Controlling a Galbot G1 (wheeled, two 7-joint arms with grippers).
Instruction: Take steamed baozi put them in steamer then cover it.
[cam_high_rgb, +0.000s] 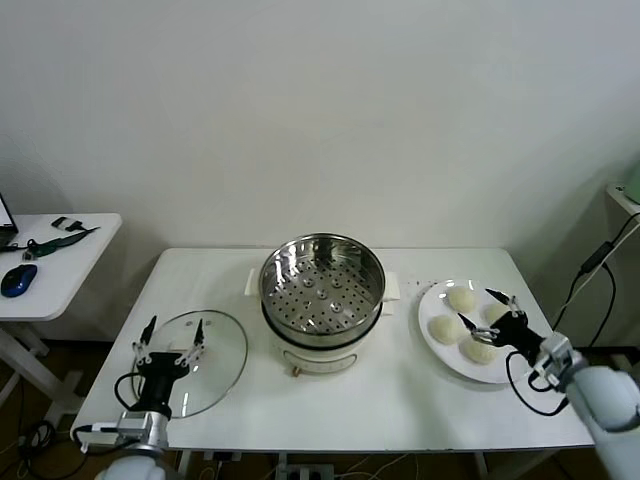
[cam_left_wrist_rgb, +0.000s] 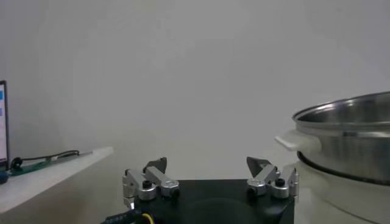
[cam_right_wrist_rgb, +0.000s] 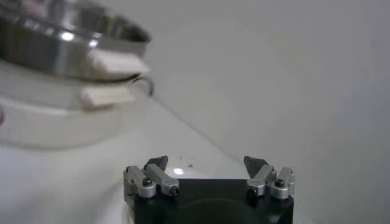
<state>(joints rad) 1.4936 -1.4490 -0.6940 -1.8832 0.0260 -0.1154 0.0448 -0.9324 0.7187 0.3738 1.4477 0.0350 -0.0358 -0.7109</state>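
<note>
Soft, even light fills the room. The steamer (cam_high_rgb: 322, 290) shines with bright glare, and looks blurry, maybe too close, in the right wrist view.

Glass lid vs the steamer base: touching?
Apart. The head view shows bare white tabletop between the glass lid, lying flat on the robot's left, and the steamer.

- No readable text, label, brand, number or sign anywhere in the three views.
- Steamer (cam_high_rgb: 321, 290): steel wall and white base show no legible marking (a small knob low on the base front, nothing readable on it).
</note>
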